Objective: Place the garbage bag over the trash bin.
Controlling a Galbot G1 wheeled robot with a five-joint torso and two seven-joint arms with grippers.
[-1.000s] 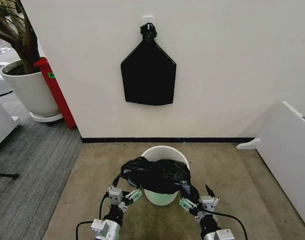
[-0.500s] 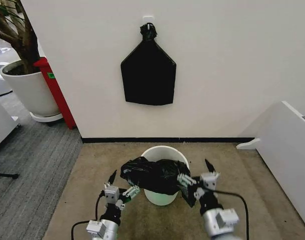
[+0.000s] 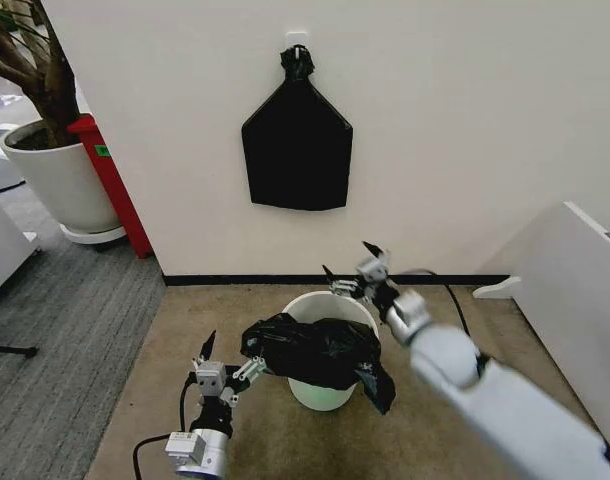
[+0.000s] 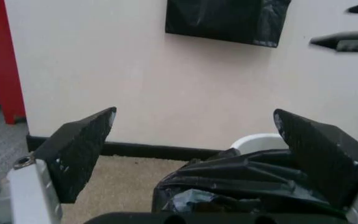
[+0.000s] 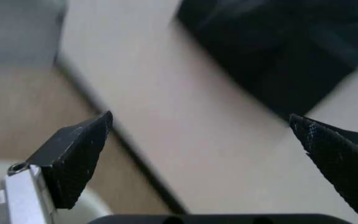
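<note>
The trash bin [image 3: 320, 392] stood on the floor between both sets of fingers, the garbage bag [image 3: 317, 350] heaped across its near rim, mouth unopened. The right gripper [image 3: 351, 270], fingers wide and empty, hovered above the far rim; the left gripper [image 3: 225, 358], fingers wide, sat just beside the bag. With nothing pinning it, the slack bag risked sliding off.

The trash bin [image 3: 325, 392] is set on the floor before the wall [image 3: 465, 130], and the garbage bag [image 3: 315, 350] is draped over its near rim, hanging down on the right side. The left gripper [image 3: 225, 357] is held just left of the bag with fingers spread, while the right gripper [image 3: 353, 268] is raised above the bin's far rim, also spread. A bag bundle [image 3: 296, 140] is hung on the wall behind the bin, and a planter pot [image 3: 60, 180] is placed far to the left.
</note>
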